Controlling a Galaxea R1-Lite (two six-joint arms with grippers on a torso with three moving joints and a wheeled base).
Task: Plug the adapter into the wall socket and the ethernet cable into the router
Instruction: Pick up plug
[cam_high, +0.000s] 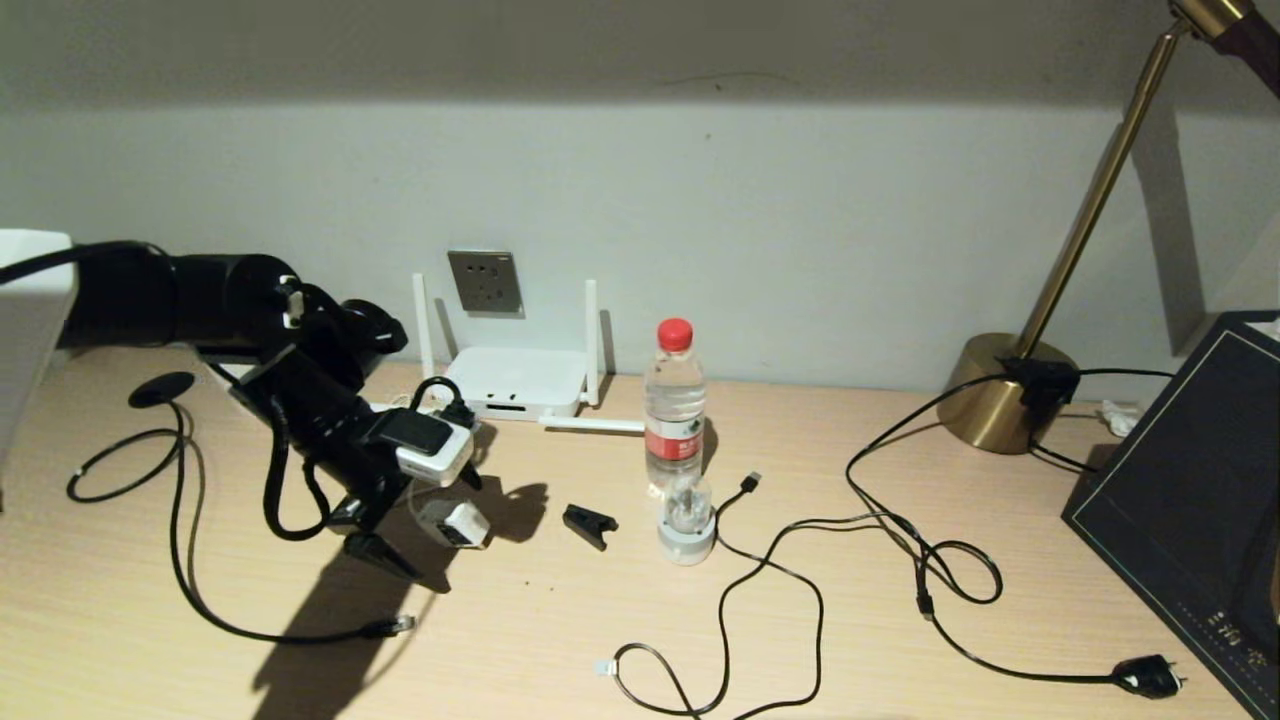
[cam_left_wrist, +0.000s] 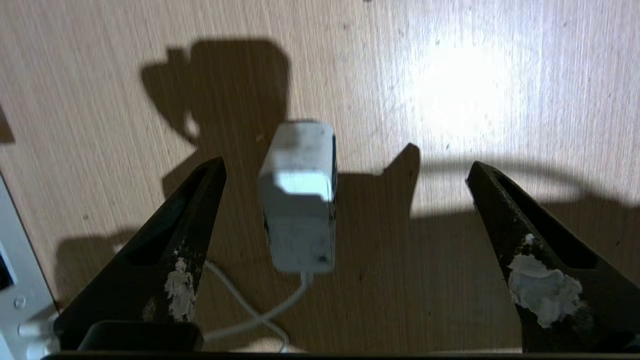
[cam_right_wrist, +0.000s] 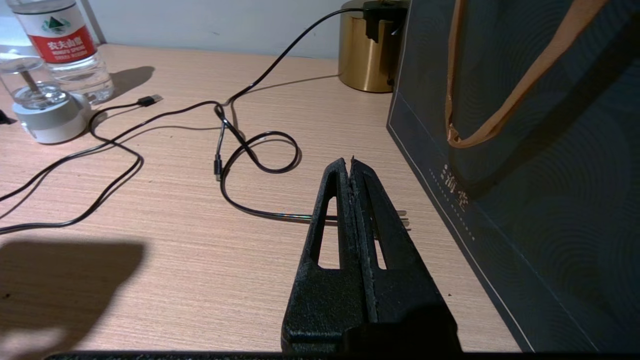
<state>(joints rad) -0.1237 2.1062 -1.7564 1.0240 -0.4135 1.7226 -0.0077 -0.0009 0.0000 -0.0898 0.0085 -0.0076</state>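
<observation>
The wooden table (cam_high: 900, 640) is the biggest thing here, and it runs up to a pale wall. At the far right of the table stands a big dark bag (cam_right_wrist: 550, 175) with a tan handle, and next to it is a gold lamp (cam_high: 1000, 400) with a long stem. The left arm comes in from the left side, over the table. Its left gripper (cam_left_wrist: 345, 170) points down at the table with its two fingers spread wide apart, holding nothing. The adapter (cam_left_wrist: 298, 195), a small white cube, lies on the table between those fingers and touches neither one; its thin white cord runs back under the gripper. The router (cam_high: 515, 382) sits at the back against the wall, and one of its white sticks lies flat on the table. The wall socket (cam_high: 485, 281) is on the wall just above the router, with nothing plugged in. A water bottle (cam_high: 674, 405) with a red cap stands to the right of the router. The ethernet cable (cam_high: 190, 560) loops over the left part of the table, and its plug lies near the front, apart from the router. The right gripper (cam_right_wrist: 351, 165) sits low beside the bag, with its fingers pressed tight together on nothing. A small black clip (cam_high: 589, 524) lies near the bottle.
</observation>
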